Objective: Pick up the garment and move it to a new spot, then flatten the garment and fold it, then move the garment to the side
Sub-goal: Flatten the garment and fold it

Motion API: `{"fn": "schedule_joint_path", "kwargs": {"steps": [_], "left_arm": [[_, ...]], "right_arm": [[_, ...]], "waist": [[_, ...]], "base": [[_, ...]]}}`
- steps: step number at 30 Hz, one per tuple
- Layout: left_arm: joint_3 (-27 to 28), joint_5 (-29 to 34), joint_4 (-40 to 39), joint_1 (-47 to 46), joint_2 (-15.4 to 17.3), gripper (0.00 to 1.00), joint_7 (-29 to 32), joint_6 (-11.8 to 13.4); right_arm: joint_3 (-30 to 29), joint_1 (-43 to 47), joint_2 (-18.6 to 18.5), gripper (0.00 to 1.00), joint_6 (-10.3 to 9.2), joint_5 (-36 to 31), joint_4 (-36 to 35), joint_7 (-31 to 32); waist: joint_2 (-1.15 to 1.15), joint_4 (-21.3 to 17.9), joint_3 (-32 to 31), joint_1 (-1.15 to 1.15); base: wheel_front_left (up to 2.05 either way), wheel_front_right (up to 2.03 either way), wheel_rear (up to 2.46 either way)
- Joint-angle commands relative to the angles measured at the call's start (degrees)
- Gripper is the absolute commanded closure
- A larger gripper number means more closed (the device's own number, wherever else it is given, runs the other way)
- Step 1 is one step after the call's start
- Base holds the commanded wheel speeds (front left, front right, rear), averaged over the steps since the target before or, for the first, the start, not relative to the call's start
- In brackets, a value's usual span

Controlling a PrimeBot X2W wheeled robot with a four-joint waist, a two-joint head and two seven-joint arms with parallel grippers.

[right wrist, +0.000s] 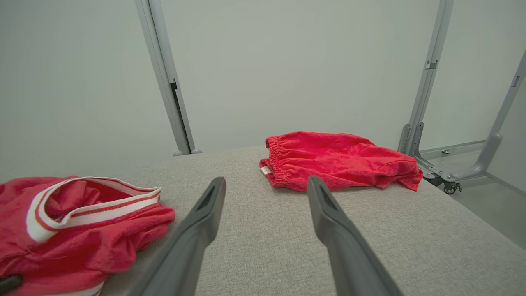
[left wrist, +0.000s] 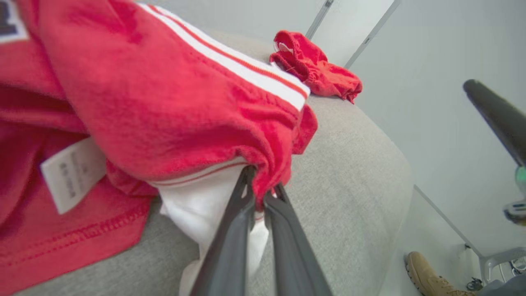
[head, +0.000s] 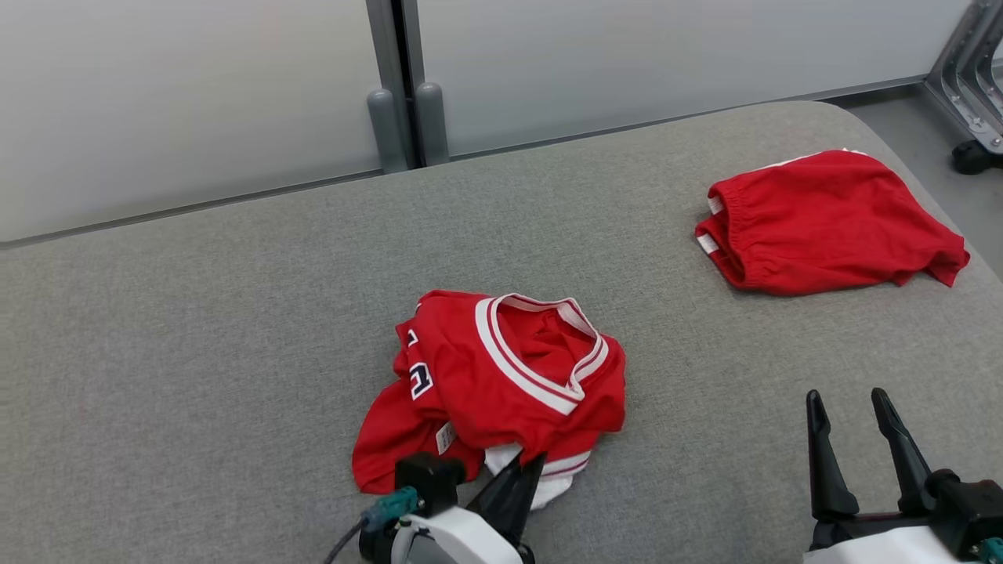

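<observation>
The garment (head: 501,376) is a red jersey with a white-and-red striped collar and hem, crumpled in a heap on the grey padded table (head: 235,313) near its front edge. My left gripper (head: 526,462) sits at the heap's near edge. In the left wrist view my left gripper (left wrist: 263,190) is shut on a fold of the garment (left wrist: 164,102) where red cloth meets the white hem. My right gripper (head: 846,399) hovers open at the lower right, well clear of the jersey. In the right wrist view, my right gripper (right wrist: 266,181) holds nothing, with the garment (right wrist: 82,222) to its left.
A pair of red shorts (head: 823,223) lies bunched at the table's far right; the shorts (right wrist: 341,160) are ahead of my right gripper. A grey partition wall runs behind the table. A wheeled metal frame (head: 972,86) stands at the right. A person's tan boot (left wrist: 427,275) is on the floor.
</observation>
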Motion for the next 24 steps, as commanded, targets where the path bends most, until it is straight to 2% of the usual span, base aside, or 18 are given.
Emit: {"fn": "schedule_joint_path", "kwargs": {"steps": [1,4,6,10,14,16,18,22,24], "left_arm": [[0.89,-1.23,-1.08,-1.43,0.30,1.00,-0.60,-0.37],[3.12,-3.34,-5.20,-2.35,0.37,1.00,-1.07,-1.26],[5.27,-4.98,-10.16,-2.67,1.52,1.00,-0.81,-1.54],[10.10,-7.53,-23.88,-5.73,6.55,1.00,3.30,0.08],[15.31,-10.42,-34.17,-11.37,12.30,1.00,10.76,2.79],[17.46,-12.32,-36.27,-14.59,15.03,1.00,15.28,3.59],[19.33,-15.39,-37.11,-18.17,16.82,1.00,19.76,3.09],[21.62,-20.96,-34.85,-24.43,19.25,1.00,27.49,2.27],[21.66,-22.23,-32.76,-27.01,19.46,1.00,30.19,1.91]], "right_arm": [[-0.40,0.54,-0.30,0.00,-0.01,0.12,-0.17,-0.02],[-0.69,0.71,-0.31,0.00,-0.01,-0.09,-0.24,-0.02],[-0.93,0.70,-0.30,0.00,-0.01,-0.05,-0.42,-0.02],[-1.00,1.15,-0.29,0.00,-0.01,-0.28,-0.41,-0.02],[0.05,0.84,-0.30,0.00,-0.01,-0.43,-0.16,-0.02],[0.89,0.26,-0.31,0.00,-0.01,-0.61,0.00,-0.02],[1.35,-0.34,-0.32,0.00,-0.01,-0.64,0.24,-0.02],[2.20,-1.45,-0.30,0.00,-0.01,-0.98,0.71,-0.02],[2.55,-1.96,-0.32,0.00,-0.01,-1.06,0.87,-0.02]], "waist": [[0.00,0.61,-0.29,0.00],[0.00,1.67,-0.90,0.00],[0.00,2.56,-1.25,0.00],[0.00,5.04,-2.15,0.00],[0.00,7.17,-2.68,0.00],[0.00,7.65,-2.87,0.00],[0.00,7.89,-2.93,0.00],[0.00,7.65,-2.79,0.00],[0.00,7.26,-2.46,0.00]], "base": [[0.00,0.00,0.00],[0.00,0.00,0.00],[0.00,0.00,0.00],[0.00,0.00,0.00],[0.00,0.00,0.00],[0.00,0.00,0.00],[0.00,0.00,0.00],[0.00,0.00,0.00],[0.00,0.00,0.00]]}}
